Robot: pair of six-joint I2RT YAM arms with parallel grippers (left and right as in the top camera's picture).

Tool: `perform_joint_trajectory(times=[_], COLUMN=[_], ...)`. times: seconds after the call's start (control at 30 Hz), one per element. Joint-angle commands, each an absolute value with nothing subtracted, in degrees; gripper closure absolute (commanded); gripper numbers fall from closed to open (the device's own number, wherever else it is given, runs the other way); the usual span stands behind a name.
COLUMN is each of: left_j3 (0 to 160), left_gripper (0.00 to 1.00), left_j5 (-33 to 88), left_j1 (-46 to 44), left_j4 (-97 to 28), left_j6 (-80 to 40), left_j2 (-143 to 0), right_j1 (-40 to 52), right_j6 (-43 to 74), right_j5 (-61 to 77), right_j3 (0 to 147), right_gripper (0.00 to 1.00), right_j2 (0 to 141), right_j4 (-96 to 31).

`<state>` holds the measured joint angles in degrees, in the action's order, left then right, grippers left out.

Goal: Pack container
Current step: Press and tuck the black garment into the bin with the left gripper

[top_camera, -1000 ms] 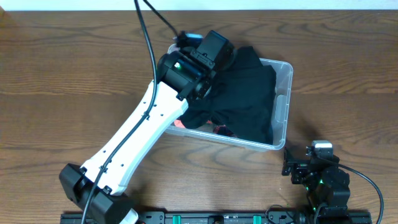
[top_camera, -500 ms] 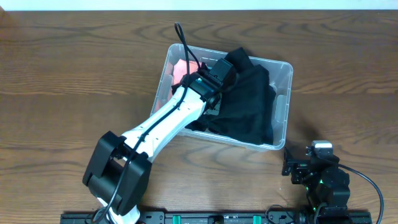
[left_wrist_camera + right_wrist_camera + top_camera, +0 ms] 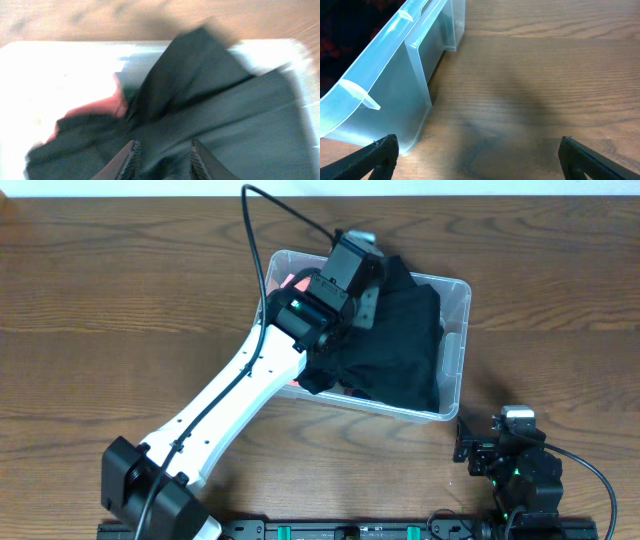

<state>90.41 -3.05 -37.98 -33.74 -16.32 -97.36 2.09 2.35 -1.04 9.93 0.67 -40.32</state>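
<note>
Risen off the black garment point(image 3: 405, 345), the left hand point(image 3: 162, 145) is hovering, fingers apart, above the container point(image 3: 453, 360), the right hand point(image 3: 477, 157) idling spread wide; pressing the cloth down is looking like the next move.

The table point(image 3: 100, 300) is seen from straight above by the overhead camera, from far enough off that the whole container point(image 3: 455, 350) is taken in. The blurred left wrist view is aimed down into the container from close above, past the left gripper point(image 3: 162, 150). The right wrist view is set low and faced along the tabletop, past the right gripper point(image 3: 477, 145), at the container's outer wall. The container is shared by all three views.
</note>
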Motion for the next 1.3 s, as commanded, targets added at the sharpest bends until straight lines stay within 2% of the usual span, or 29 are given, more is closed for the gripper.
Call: perform_joint_trajectory(times=[0.0,0.2,0.33,0.5,0.77,0.93,1.27], left_j3=[90.28,90.28,90.28,90.28,96.73,99.35,98.94], left_gripper=[0.66,0.64,0.65,0.65,0.66,0.66,0.65], left_j5=[3.25,8.54,11.94,10.7,7.88,7.44,5.78], left_j1=[-38.04,-38.04,-38.52,-40.34,-40.53,-40.4,-39.88], left_j4=[-29.93,-24.03,-27.9,-35.11,-39.62,-33.36,-28.56], left_j6=[-12.51,-12.43,-12.49,-12.45,-12.45,-12.23,-10.96], left_j2=[-101.41,-110.17,-115.9,-120.57,-114.08,-108.62,-117.78], right_j1=[1.74,1.74,1.74,1.74,1.74,1.74,1.74], right_j6=[2.72,2.72,2.72,2.72,2.72,2.72,2.72], right_j5=[-1.02,-1.02,-1.04,-1.02,-1.02,-1.02,-1.02], right_j3=[9.91,9.89,9.89,9.89,9.89,9.89,9.89], right_gripper=[0.01,0.01,0.01,0.01,0.01,0.01,0.01], right_j2=[0.32,0.32,0.32,0.32,0.32,0.32,0.32], right_j4=[-40.4,-40.4,-40.4,-40.4,-40.4,-40.4,-40.4])
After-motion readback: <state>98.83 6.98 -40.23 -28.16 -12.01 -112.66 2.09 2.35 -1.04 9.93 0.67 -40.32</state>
